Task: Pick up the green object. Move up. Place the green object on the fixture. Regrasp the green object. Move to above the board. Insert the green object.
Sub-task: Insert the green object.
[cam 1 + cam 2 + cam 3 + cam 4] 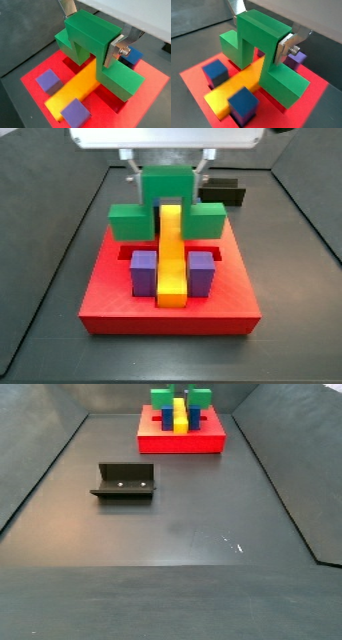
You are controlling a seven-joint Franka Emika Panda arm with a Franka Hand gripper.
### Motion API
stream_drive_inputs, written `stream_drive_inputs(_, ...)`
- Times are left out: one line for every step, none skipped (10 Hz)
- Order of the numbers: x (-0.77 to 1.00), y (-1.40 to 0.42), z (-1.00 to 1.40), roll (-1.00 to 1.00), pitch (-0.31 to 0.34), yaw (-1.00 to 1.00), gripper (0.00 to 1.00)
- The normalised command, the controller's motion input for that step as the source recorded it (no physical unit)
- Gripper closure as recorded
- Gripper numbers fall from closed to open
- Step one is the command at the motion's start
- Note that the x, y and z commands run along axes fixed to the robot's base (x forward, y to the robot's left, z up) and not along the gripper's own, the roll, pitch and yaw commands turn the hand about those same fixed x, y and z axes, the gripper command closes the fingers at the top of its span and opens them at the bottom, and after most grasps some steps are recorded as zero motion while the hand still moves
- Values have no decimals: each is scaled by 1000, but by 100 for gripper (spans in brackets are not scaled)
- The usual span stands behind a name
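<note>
Dark grey floor with sloped walls, fixture point(124, 481) standing apart at left, red board point(170, 304) beyond, bright green object point(167, 208) upright, bridge-shaped, legs pointing down astride the yellow bar point(171, 253), gripper point(93, 27) fingers clamped on its top block.

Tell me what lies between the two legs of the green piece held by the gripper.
The yellow bar on the red board passes between the legs of the green piece, clamped in the gripper, in a side view.

Hand point(93, 36) grips green object point(93, 55) over board point(143, 87).
</note>
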Motion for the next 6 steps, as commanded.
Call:
stream_drive_inputs(31, -23, -237, -123, -94, -31, 100)
stream_drive_inputs(291, -3, -200, -109, -46, -20, 100)
stream_drive_inputs(271, 0, 0, -214, -123, -89, 100)
stream_drive_inputs(197, 0, 0, -204, -117, -71, 100)
stream_drive_inputs(14, 0, -69, -141, -67, -34, 100)
stream_drive_inputs(46, 0, -129, -76, 0, 0, 100)
